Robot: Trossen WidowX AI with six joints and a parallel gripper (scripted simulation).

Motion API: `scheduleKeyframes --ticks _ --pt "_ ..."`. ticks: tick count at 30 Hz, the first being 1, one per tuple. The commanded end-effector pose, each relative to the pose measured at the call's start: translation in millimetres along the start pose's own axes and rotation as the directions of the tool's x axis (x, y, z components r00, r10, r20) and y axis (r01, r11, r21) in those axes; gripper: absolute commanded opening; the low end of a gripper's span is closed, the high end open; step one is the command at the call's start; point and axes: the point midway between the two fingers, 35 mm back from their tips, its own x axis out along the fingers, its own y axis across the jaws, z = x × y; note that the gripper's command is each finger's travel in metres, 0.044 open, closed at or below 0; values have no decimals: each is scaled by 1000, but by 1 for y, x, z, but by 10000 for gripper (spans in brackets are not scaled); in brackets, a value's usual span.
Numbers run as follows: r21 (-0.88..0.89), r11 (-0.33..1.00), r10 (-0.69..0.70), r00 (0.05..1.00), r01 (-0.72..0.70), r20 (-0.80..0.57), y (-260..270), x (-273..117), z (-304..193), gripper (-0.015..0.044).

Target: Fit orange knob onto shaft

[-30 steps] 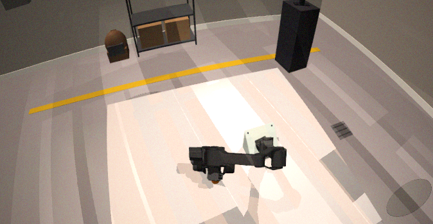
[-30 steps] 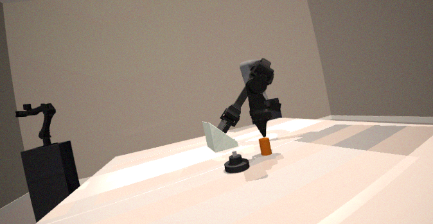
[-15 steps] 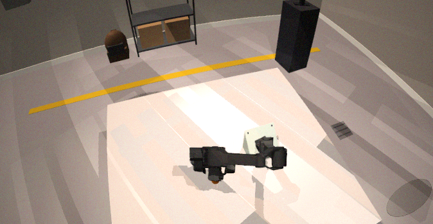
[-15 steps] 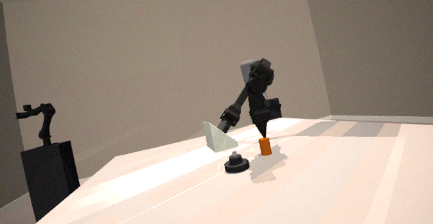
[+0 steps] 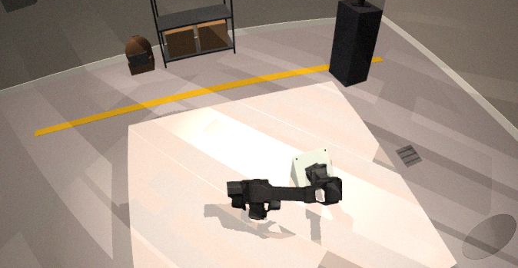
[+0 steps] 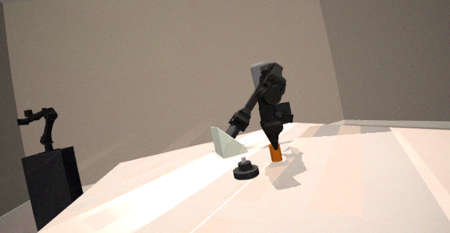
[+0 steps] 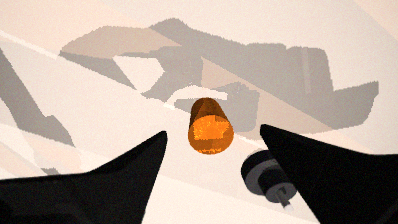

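From the top, a pale wedge (image 5: 301, 170) (image 6: 227, 144) sits by the arm (image 5: 288, 193) (image 6: 248, 107) on the worktop (image 5: 173, 206) (image 6: 334, 186) (image 7: 40, 85); a yellow line (image 5: 184, 94) crosses the floor (image 5: 69, 160) behind.

From outside, the knob (image 6: 276, 154) (image 7: 211, 134) stands on the worktop beneath the pincer (image 6: 276, 147) (image 7: 214, 129), off the shaft (image 6: 244, 159) (image 7: 284, 199) and near the pedestal (image 6: 246, 173) (image 7: 257, 172).

At the wrist, the pincer is wide, holding nothing; the knob shows between its tips.

Right of centre, the black arm (image 6: 272, 86) points its claw (image 6: 275, 147) down at the orange knob (image 6: 276, 155) on the worktop (image 6: 334, 186) — the round pedestal (image 6: 246, 173), silver shaft (image 6: 244, 159) bare, sits lower left of it.
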Motion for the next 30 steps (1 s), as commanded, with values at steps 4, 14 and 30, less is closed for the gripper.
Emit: scheduleKeyframes --ticks 4,14,30 --pt "4 1000 4 1000 -4 3 1 12 1 440" --pt "4 1000 5 1000 -5 5 2 28 1 440" --pt "4 1000 6 1000 -6 7 4 43 1 309"
